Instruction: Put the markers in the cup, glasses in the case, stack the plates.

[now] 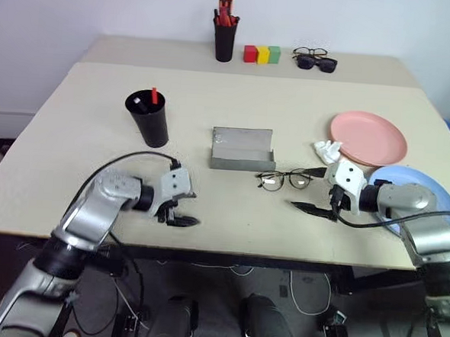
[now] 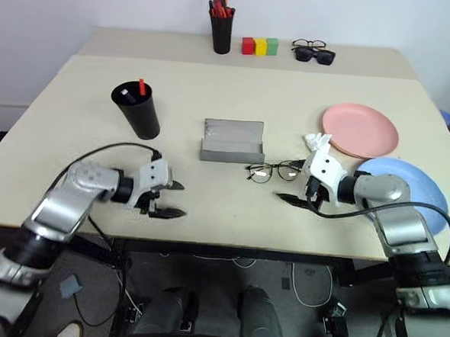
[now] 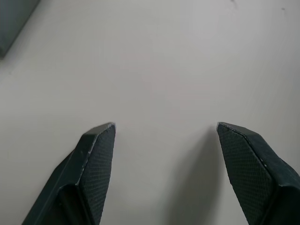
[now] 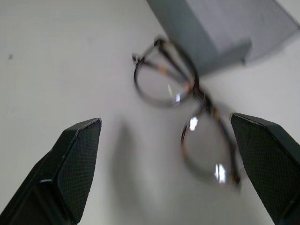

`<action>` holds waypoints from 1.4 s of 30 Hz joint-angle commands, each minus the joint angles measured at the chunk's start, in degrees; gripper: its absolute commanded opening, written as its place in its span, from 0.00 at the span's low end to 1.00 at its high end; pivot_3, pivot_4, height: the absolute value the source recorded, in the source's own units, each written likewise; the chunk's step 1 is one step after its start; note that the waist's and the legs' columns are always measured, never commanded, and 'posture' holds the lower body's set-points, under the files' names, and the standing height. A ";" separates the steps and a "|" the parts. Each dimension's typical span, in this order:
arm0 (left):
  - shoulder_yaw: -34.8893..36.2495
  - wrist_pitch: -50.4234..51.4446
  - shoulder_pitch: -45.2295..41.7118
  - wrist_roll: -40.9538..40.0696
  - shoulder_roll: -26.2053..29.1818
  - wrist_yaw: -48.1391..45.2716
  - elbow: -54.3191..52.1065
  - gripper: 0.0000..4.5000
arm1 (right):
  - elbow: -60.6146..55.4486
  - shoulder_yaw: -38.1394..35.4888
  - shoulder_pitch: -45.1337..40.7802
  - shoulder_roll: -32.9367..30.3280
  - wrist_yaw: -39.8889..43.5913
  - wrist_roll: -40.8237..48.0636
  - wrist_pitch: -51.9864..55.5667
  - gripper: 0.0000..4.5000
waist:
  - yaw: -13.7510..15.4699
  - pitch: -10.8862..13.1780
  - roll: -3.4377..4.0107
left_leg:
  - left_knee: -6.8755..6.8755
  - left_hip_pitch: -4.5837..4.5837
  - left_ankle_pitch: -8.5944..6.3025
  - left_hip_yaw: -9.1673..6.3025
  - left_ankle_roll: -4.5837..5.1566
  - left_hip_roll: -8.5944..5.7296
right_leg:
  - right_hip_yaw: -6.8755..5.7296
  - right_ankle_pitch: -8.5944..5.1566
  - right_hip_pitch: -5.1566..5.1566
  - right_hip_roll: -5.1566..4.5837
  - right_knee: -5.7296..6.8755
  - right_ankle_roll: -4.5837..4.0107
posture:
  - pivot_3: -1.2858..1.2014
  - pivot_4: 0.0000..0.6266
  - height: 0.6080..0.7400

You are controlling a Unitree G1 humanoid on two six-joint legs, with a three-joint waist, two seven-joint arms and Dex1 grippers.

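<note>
The black cup (image 1: 153, 120) stands left of centre with a red-capped marker (image 1: 154, 95) upright in it; a pale tip shows beside that marker. The grey case (image 1: 241, 149) lies open mid-table. Just right of it the clear glasses (image 1: 284, 178) rest on the table. My right gripper (image 4: 164, 118) is open, low over the table, with the glasses (image 4: 187, 108) just ahead of its fingers. The pink plate (image 1: 368, 137) and the light blue plate (image 1: 422, 197) lie side by side at the right. Near the front edge my left gripper (image 3: 165, 125) is open and empty over bare table.
A crumpled white scrap (image 1: 327, 150) lies by the pink plate. On the far table stand a black pen holder (image 1: 224, 40) with red pens, three coloured blocks (image 1: 262, 55) and dark sunglasses (image 1: 317, 63). Cables hang along both arms.
</note>
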 commanded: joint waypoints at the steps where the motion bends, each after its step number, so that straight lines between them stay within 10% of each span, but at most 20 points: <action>1: 1.71 5.78 0.38 -2.17 -3.09 6.15 -6.60 0.78 | 7.20 1.12 -6.37 1.52 3.05 -1.83 -4.09 1.00 | 0.23 -0.01 0.02 | 0.01 0.01 0.00 0.01 0.00 -0.02 | 0.01 0.00 0.02 -0.01 -0.03 0.01 | 0.52 0.24 1.00; 18: 9.86 7.89 7.11 -14.67 -2.31 12.17 -16.32 0.78 | 35.27 4.80 -23.08 5.47 12.02 -9.58 -17.66 1.00 | -0.92 -0.02 0.04 | -0.12 0.01 0.06 0.06 -0.13 0.01 | 0.01 0.02 -0.11 0.00 -0.07 0.02 | 0.52 0.24 1.00; 40: 12.76 1.31 15.04 -24.92 5.62 8.13 -17.81 0.78 | 41.99 4.70 -25.67 9.04 13.18 -12.37 -20.40 1.00 | -0.92 0.00 0.08 | -0.14 0.01 0.07 0.06 -0.15 0.01 | -0.01 0.02 -0.10 -0.03 -0.09 0.00 | 0.52 0.24 1.00; 42: 12.59 1.34 15.01 -24.97 5.68 8.42 -18.03 0.79 | 42.38 4.69 -25.73 9.31 13.11 -12.59 -20.51 0.88 | -0.91 0.00 0.08 | -0.15 0.01 0.07 0.06 -0.15 0.01 | -0.01 0.02 -0.10 -0.03 -0.09 0.00 | 0.52 0.24 1.00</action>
